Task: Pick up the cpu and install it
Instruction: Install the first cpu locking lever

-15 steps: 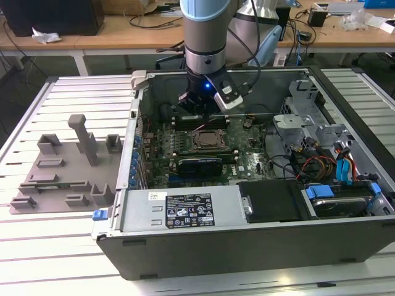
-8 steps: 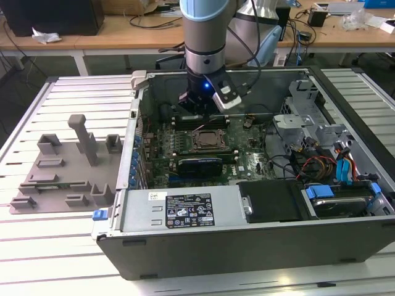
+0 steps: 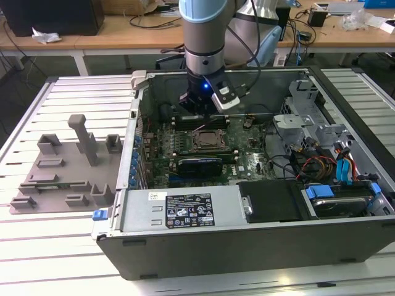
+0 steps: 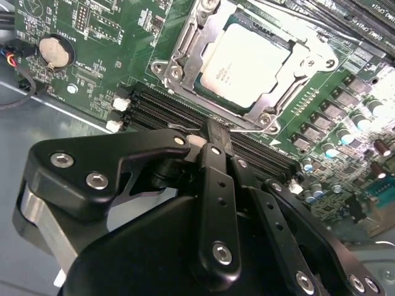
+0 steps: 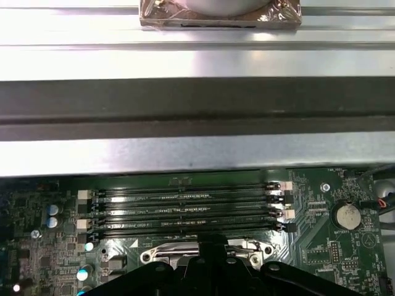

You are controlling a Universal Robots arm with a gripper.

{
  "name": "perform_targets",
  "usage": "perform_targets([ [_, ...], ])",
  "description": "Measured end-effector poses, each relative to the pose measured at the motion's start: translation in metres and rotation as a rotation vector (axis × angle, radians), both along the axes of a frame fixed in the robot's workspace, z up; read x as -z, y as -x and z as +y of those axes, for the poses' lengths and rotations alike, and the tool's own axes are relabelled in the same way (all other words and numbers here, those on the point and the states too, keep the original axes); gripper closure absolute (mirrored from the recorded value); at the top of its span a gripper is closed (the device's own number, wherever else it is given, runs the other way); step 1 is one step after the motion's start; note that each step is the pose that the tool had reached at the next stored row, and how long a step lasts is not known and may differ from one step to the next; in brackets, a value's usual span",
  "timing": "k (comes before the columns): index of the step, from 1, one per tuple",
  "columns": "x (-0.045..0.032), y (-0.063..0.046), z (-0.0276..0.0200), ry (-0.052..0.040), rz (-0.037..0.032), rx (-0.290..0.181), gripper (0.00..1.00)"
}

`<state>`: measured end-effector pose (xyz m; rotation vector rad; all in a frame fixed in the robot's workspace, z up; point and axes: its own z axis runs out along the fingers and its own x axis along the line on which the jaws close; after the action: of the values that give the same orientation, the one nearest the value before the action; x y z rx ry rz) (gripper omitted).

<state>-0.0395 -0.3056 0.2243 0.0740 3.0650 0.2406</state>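
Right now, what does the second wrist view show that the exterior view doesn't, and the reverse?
Second wrist view adds: the cpu lying in the metal-framed socket, silvery top up, and a coin battery on the board. Exterior view adds: the whole computer case, the grey moulded tray on the exterior view's left, and the arm over the case. Shared: the green motherboard and that socket.

This looks like a robotics lab or electronics workshop. An opened computer case [image 3: 259, 185] lies on a slatted aluminium table [image 3: 74, 92] mid-frame in the exterior view, a grey moulded tray [image 3: 68, 166] at its left. Along the top edge, wooden benches [image 3: 123, 31] carry loose cables [image 3: 154, 15] and a dark box [image 3: 55, 15].
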Motion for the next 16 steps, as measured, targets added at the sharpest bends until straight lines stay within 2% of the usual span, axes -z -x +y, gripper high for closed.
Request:
perform_targets([
  [5, 0.0035, 0.0006, 0.0010, 0.0010, -0.0236, 0.010, 0.89],
  [13, 0.0070, 0.0086, 0.0072, 0.0009, -0.0400, 0.023, 0.89],
  [16, 0.0089, 0.0097, 0.0074, 0.0016, -0.0504, 0.031, 0.89],
])
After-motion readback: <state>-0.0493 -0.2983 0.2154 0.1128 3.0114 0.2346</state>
